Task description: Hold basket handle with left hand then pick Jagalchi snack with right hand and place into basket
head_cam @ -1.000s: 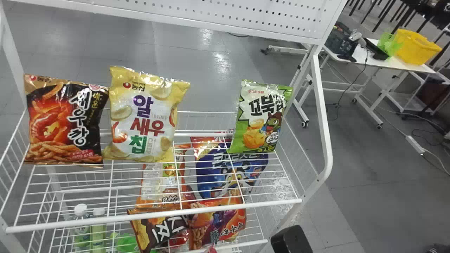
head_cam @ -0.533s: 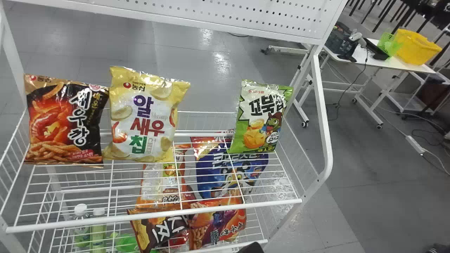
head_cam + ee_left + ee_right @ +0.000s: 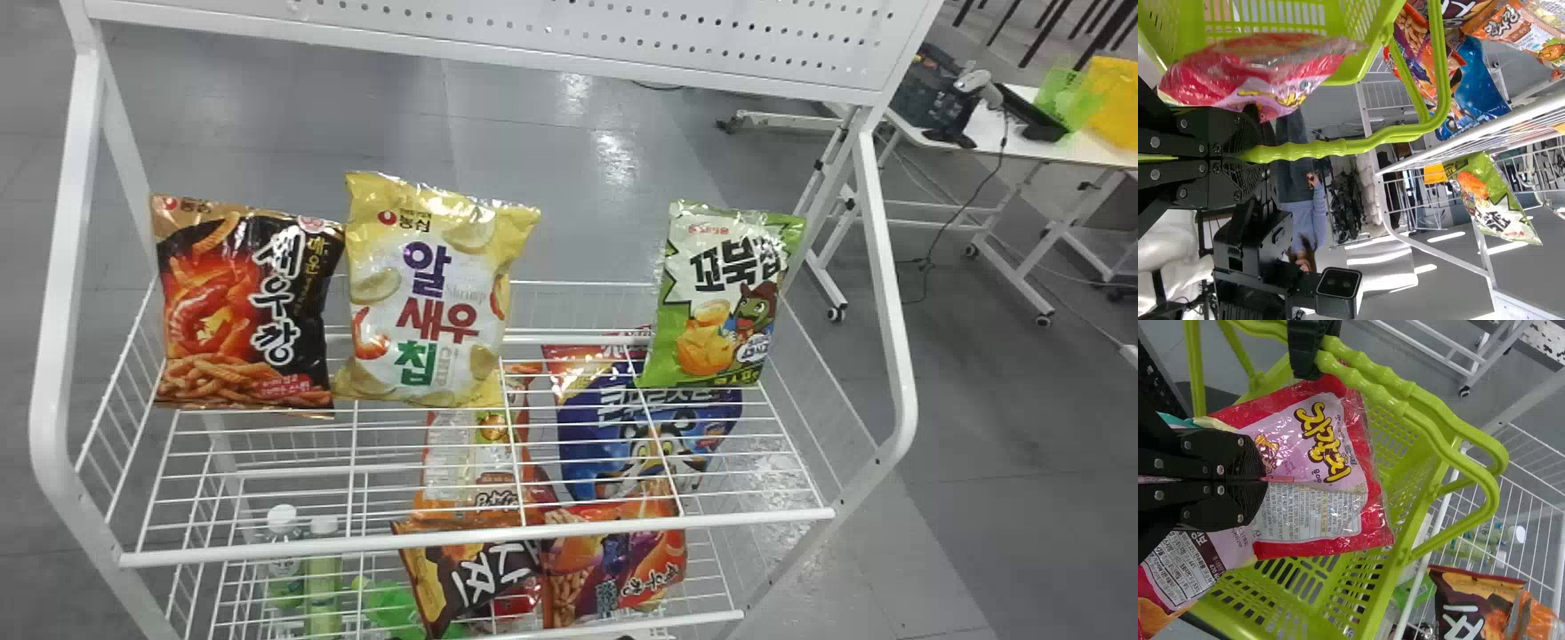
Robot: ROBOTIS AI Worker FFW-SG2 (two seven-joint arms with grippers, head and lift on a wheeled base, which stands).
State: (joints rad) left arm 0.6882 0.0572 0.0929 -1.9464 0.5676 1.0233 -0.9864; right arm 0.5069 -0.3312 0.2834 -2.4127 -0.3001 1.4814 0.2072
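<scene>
In the left wrist view my left gripper is shut on the green basket handle. The basket hangs from it, and the pink and red Jagalchi snack lies across its opening. The right wrist view has my right gripper shut on an edge of the Jagalchi snack, its printed face over the green basket. Left gripper and handle stand close beside the bag. How deep the bag sits in the basket I cannot tell.
A white wire rack fills the front, with three bags standing on its upper shelf and more bags and bottles below. Another snack bag lies at the basket in the right wrist view. A table stands at the back right.
The rack and everything behind it have shifted right in the head view. A black arm part at the bottom edge has moved left and sunk almost out of sight.
</scene>
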